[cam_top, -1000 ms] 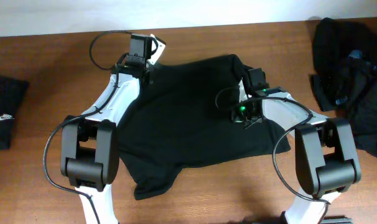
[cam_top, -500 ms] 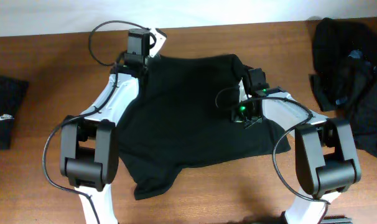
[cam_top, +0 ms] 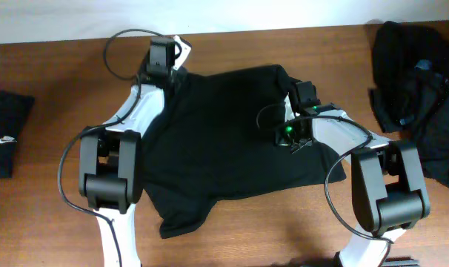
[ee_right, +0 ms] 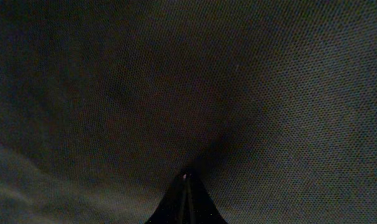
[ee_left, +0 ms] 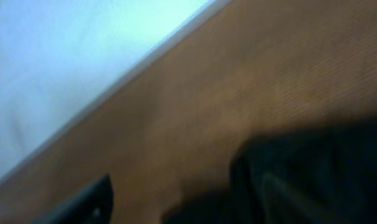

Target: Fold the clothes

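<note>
Bench (cam_top: 47, 215): black T-shirt (cam_top: 224, 141) lies spread mid-bench, rumpled. Likely the flattening step; no fold made yet. Right hand (ee_right: 187, 183) is closed, pinching its cloth. Left hand (cam_top: 177, 53) at far collar edge, open and empty. Next: smooth, then fold.

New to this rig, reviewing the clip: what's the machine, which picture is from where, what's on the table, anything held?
Two robot arms at a table, each ending in a two-finger pincer. The wide picture is from a fixed camera above; the others from a camera on each wrist. A black T-shirt lies spread mid-table, a folded garment at the left edge, a pile of dark clothes at the right. The right pincer is shut, fabric puckering into its tips: it seems to pinch the T-shirt. The left pincer is at the shirt's far corner; it is open, holding nothing.
</note>
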Controlling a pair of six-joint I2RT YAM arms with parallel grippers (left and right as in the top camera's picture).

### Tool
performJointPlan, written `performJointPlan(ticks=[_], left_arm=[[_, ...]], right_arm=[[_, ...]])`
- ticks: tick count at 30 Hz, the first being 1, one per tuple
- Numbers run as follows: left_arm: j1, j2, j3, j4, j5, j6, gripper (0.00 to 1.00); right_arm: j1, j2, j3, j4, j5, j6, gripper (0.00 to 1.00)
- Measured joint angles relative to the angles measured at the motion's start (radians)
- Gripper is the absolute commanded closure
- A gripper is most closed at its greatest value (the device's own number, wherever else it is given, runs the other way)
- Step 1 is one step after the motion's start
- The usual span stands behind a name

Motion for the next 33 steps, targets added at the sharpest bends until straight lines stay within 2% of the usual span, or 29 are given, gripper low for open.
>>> performJointPlan(ticks=[1,6,9,10,11,14,23,33], left_arm=[[-0.001,0.002,0.051,-0.102,-0.011,0.0,0.01],[0.0,0.003,0.336,-0.617,-0.011,-0.055,0.01],[0.01,0.001,0.443,-0.82,0.031,-0.109,0.05],[0.014,-0.001,0.455,-0.843,0.047,-0.12,0.1],[0.02,-0.002,0.465,-0.873,0.064,-0.132,0.21],[0.044,0.004,0.468,-0.944,0.108,-0.151,0.31],[0.109,0.088,0.468,-0.961,0.187,-0.166,0.33],[0.102,0.107,0.468,-0.943,0.22,-0.146,0.39]], right_arm=[[0.0,0.0,0.0,0.001,0.0,0.0,0.96],[0.0,0.003,0.0,0.014,-0.001,0.0,0.96],[0.0,0.003,0.001,0.014,-0.001,0.0,0.96],[0.0,0.003,0.001,0.014,0.0,0.0,0.96],[0.0,0.003,0.001,0.014,-0.001,0.0,0.96],[0.0,0.003,0.001,0.015,0.0,0.0,0.96],[0.0,0.006,0.001,0.032,-0.004,0.0,0.96],[0.0,0.008,0.002,0.036,-0.005,0.0,0.96]])
